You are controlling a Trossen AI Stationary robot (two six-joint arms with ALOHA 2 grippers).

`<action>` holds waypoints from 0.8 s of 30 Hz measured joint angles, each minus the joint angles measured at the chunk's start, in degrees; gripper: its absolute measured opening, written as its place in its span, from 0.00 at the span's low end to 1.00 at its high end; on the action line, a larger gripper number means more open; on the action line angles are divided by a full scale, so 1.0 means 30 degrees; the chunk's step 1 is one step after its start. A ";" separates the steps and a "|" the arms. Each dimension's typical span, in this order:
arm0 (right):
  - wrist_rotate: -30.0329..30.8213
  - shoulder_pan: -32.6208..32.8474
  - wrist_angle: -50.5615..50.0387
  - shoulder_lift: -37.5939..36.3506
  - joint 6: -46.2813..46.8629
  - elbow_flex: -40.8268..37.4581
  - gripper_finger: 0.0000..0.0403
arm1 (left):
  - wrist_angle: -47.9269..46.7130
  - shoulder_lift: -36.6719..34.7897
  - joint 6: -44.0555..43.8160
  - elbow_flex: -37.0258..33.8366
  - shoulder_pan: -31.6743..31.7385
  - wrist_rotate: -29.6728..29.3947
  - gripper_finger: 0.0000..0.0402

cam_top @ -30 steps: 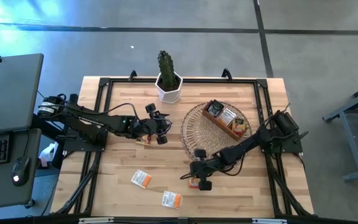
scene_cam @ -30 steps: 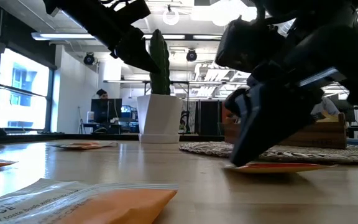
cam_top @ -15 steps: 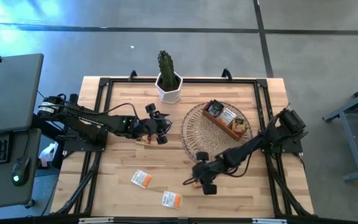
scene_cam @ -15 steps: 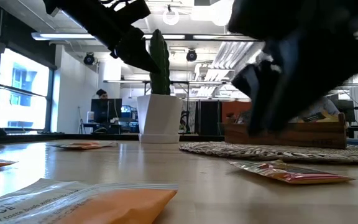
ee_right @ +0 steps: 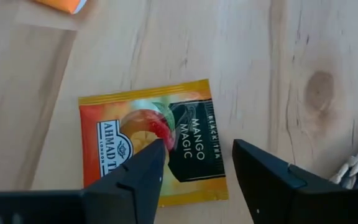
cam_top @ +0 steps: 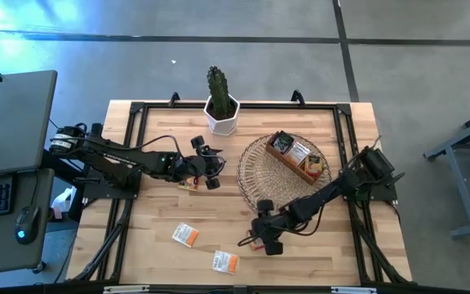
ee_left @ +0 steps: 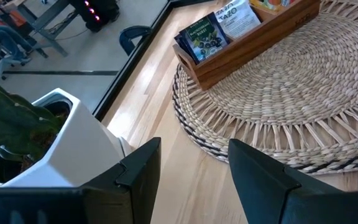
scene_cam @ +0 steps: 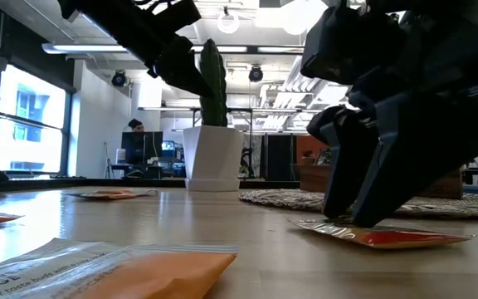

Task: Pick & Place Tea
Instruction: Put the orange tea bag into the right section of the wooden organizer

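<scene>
Beneath my right gripper, fingers spread and empty, lies the flat orange-and-black mango tea sachet on the wooden table, beside the round wicker tray. Closing off-centre could skid it away. My left gripper waits spread.
</scene>
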 joint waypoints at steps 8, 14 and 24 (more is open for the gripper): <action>-0.1155 -0.0564 -0.0169 0.0045 0.0068 -0.0020 0.19 | 0.0006 0.0000 -0.0007 0.0000 0.0000 -0.0021 0.46; 0.1745 -0.0720 -0.0458 -0.0935 -0.0729 -0.0133 0.04 | -0.0016 0.0000 -0.0007 0.0000 0.0000 -0.0018 0.46; 1.1463 -0.0725 -1.4265 -0.8019 0.7153 0.0240 0.02 | -0.0020 0.0000 0.0036 0.0000 0.0000 -0.0028 0.46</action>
